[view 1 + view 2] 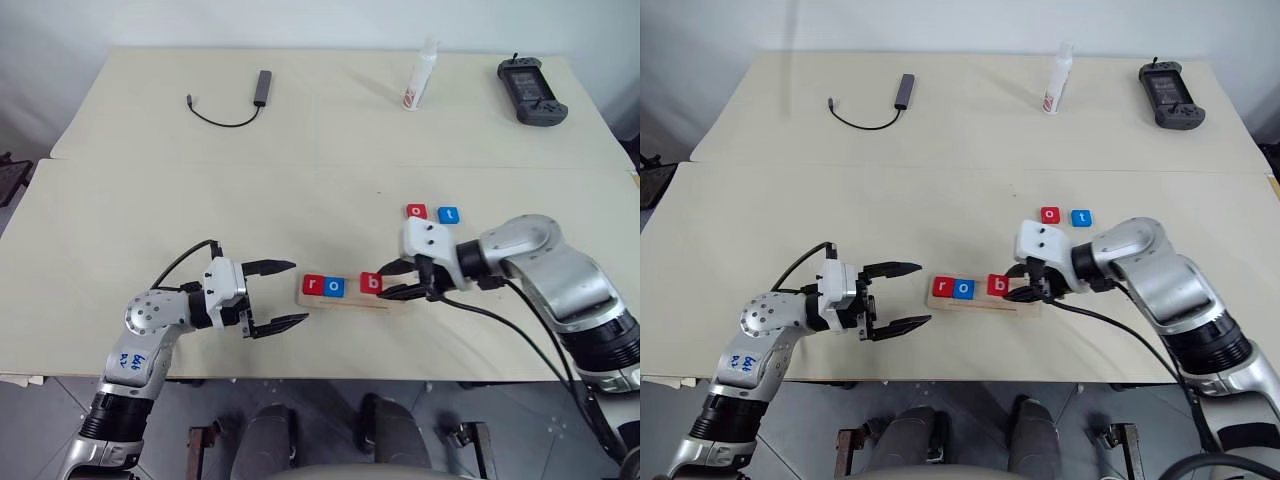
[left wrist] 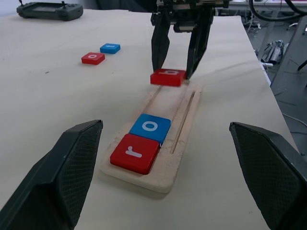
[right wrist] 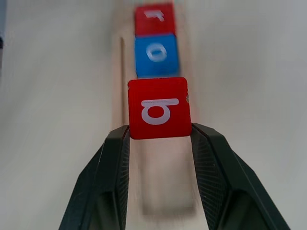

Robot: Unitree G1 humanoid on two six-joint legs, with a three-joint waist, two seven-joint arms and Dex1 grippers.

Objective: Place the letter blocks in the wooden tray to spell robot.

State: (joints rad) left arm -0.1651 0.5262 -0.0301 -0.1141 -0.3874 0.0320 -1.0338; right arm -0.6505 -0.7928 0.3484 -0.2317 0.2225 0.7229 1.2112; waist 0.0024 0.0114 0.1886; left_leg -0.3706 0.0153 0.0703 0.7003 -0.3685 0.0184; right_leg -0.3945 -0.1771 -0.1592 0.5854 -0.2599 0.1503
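A red b tile [image 3: 159, 108] is gripped by the right end effector [image 1: 398, 280] above the tray [image 2: 184, 112], beside the wide-open left end effector [image 1: 286, 295].

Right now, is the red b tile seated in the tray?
Not seated. The red square b tile hangs above the pale wooden tray, pinched in the right tool.

five letter blocks [image 1: 334, 287], three red, two blue; one wooden tray [image 2: 165, 177]
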